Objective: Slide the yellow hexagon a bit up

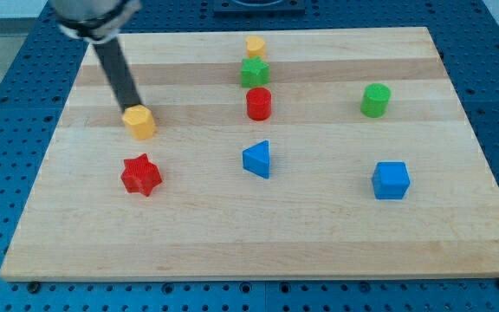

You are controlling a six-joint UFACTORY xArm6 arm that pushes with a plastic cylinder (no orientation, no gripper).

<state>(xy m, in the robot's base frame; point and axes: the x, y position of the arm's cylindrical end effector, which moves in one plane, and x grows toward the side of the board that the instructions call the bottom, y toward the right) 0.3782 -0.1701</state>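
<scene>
my tip (pixel 132 110) is a bare rod holding nothing, its end touching the top-left edge of the yellow hexagon (pixel 140 122), at the board's (pixel 457 217) left. just below sits the red star (pixel 140 175).

judging by that contact, the tip is on the wrong side: the hexagon must go up, yet the tip stands above it. a push from here would drive it down toward the red star. circling round too closely could nudge it sideways.

count: two yellow blocks, with a small yellow block (pixel 255 45) at top; two red, adding a red cylinder (pixel 259 103); two green, a star (pixel 254 72) and a cylinder (pixel 375 100); two blue, a triangle (pixel 257 159) and a cube (pixel 391 180).
</scene>
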